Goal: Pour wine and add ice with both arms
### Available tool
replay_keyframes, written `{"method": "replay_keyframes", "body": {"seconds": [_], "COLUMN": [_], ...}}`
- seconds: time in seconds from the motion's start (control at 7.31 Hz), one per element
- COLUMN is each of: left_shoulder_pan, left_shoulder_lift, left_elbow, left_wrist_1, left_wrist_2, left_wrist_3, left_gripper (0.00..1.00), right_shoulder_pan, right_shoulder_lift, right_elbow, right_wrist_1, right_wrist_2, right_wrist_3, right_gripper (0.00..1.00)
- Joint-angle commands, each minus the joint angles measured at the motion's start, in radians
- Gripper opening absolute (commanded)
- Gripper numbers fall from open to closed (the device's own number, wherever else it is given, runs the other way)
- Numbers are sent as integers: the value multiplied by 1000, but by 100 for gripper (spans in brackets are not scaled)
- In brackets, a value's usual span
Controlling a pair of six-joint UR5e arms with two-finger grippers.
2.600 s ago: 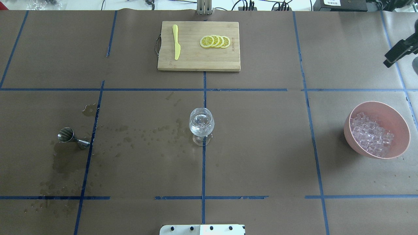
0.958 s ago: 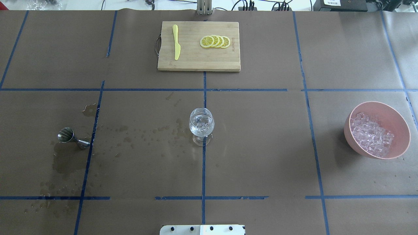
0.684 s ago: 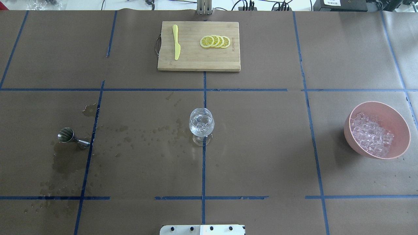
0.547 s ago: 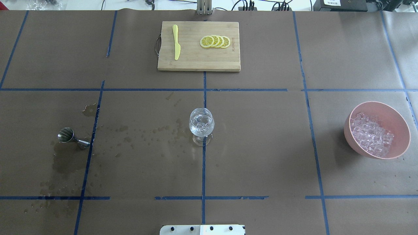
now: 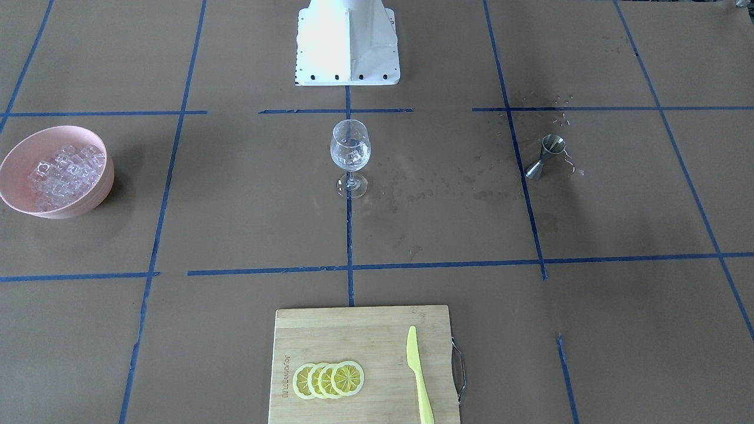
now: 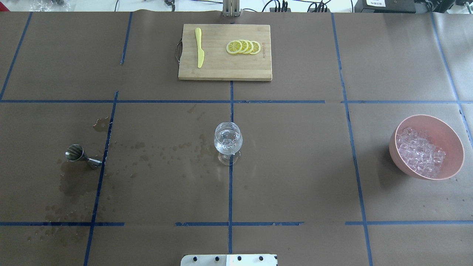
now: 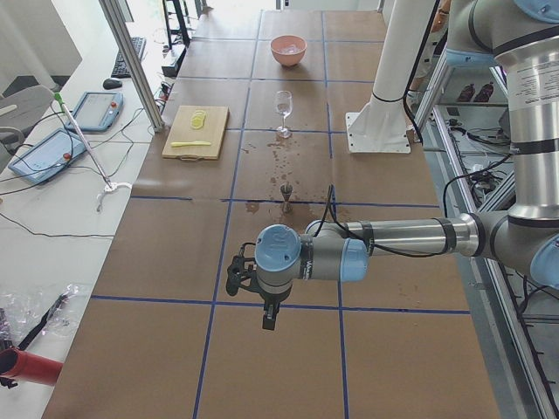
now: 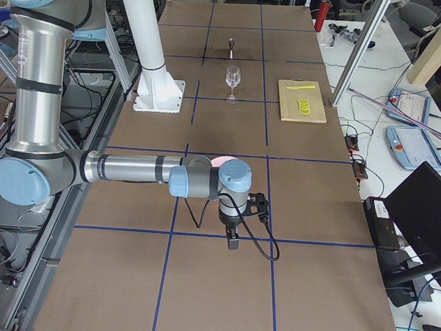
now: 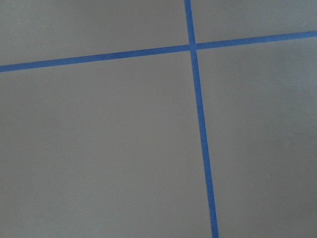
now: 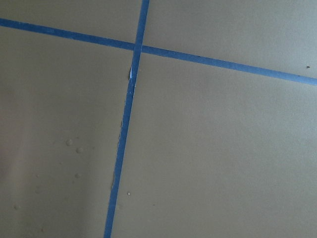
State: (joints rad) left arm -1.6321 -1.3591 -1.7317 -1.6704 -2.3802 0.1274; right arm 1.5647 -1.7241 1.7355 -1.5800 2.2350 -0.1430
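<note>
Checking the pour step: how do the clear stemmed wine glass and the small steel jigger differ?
The clear stemmed wine glass is transparent and holds ice cubes; the small steel jigger is opaque metal, without cubes. The glass stands at table centre, the jigger toward the robot's left beside wet stains. Both stand upright.

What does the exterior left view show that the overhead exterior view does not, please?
Only the exterior left view shows the robot's silver-grey left arm, its black gripper hanging above the brown-papered table. Only the overhead view resolves the clear ice cubes heaped in the pink bowl. Both show the clear wine glass, steel jigger and bamboo cutting board with yellow lemon slices.
</note>
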Motion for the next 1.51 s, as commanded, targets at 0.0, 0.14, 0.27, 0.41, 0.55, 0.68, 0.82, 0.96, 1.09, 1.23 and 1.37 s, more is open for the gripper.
{"method": "replay_keyframes", "body": {"seconds": [0.0, 0.14, 0.27, 0.41, 0.55, 0.68, 0.82, 0.96, 1.09, 1.23, 1.37], "left_shoulder_pan": [-2, -2, -2, -2, -2, 0, 0, 0, 0, 0, 0], "left_shoulder_lift": [0, 0, 0, 0, 0, 0, 0, 0, 0, 0, -2], "left_elbow": [-9, -9, -9, -9, -3, -6, -6, -6, -8, -5, -5], "left_wrist_1": [-9, -9, -9, -11, -11, -11, -12, -12, -21, -31, -32], "left_wrist_2": [-1, -2, -2, -2, -2, -2, -2, -2, -2, -1, -1], "left_wrist_3": [3, 5, 5, 5, 5, 8, 8, 8, 8, 8, 8], "left_gripper": [100, 100, 100, 100, 100, 100, 100, 100, 100, 100, 100], "right_shoulder_pan": [-2, -5, -6, -9, -15, -18, -18, -18, -18, -18, -18], "right_shoulder_lift": [4, 8, 8, 8, 8, 8, 5, 1, -2, -3, -3], "right_elbow": [4, 4, 19, 21, 19, 18, 18, 19, 18, 18, 16], "right_wrist_1": [0, 2, 8, 8, 8, 11, 11, 11, 12, 12, 12], "right_wrist_2": [5, 5, 8, 8, 8, 8, 9, 9, 9, 8, 9], "right_wrist_3": [0, 0, -3, -3, -1, -1, -1, -1, -1, -1, -1], "right_gripper": [100, 100, 100, 100, 100, 100, 100, 100, 100, 100, 100]}}
